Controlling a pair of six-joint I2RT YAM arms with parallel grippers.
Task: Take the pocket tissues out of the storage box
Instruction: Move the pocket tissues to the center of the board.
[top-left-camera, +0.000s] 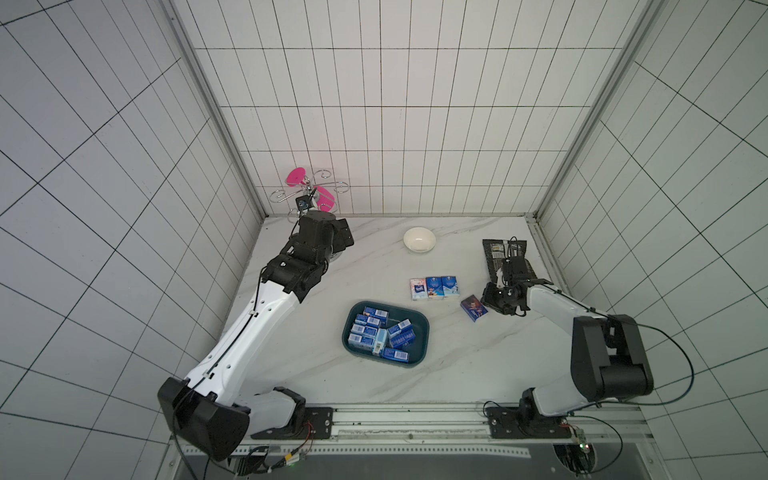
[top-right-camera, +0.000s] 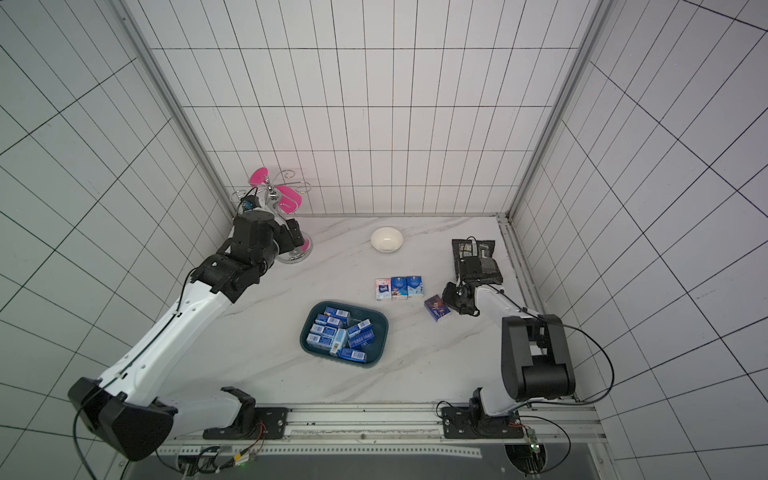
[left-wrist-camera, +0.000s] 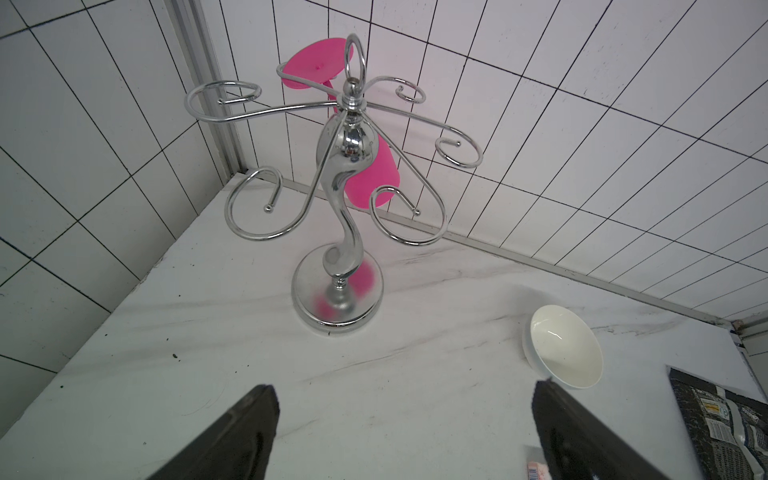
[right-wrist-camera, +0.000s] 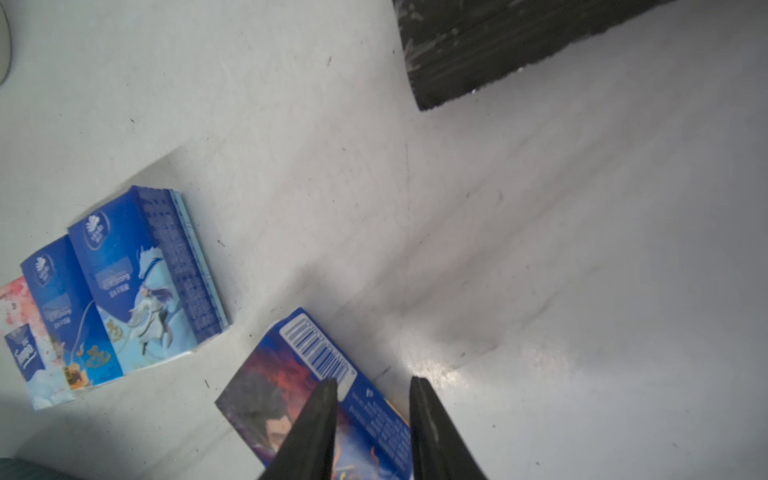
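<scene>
Most pocket tissues (top-left-camera: 376, 334) lie heaped in the storage box (top-left-camera: 420, 348), and three packs (top-left-camera: 434, 287) sit in a row just beyond it. Off its far right corner, the right gripper (right-wrist-camera: 374, 380) is at the edge of a dark blue pack (right-wrist-camera: 291, 374), and it is unclear whether it is pinching it. The left gripper (left-wrist-camera: 403, 386), well away, gapes empty.

**Covered packs, cropped fingers**

In the storage box (top-left-camera: 419, 347) the upper pocket tissues (top-left-camera: 365, 330) cover the lower ones, so their count cannot be told, and in both top views their print is too small to read. The right gripper (right-wrist-camera: 374, 384) is cut off by the picture's edge in the right wrist view, as is the dark pack (right-wrist-camera: 266, 399) under it, and whether a finger touches that pack cannot be told. In both top views its fingertips are hidden under its own wrist, which also covers part of the black foil packet (top-left-camera: 494, 249). The pinkish-white pack (right-wrist-camera: 16, 307) and the left gripper (left-wrist-camera: 403, 384) are cropped too.
</scene>
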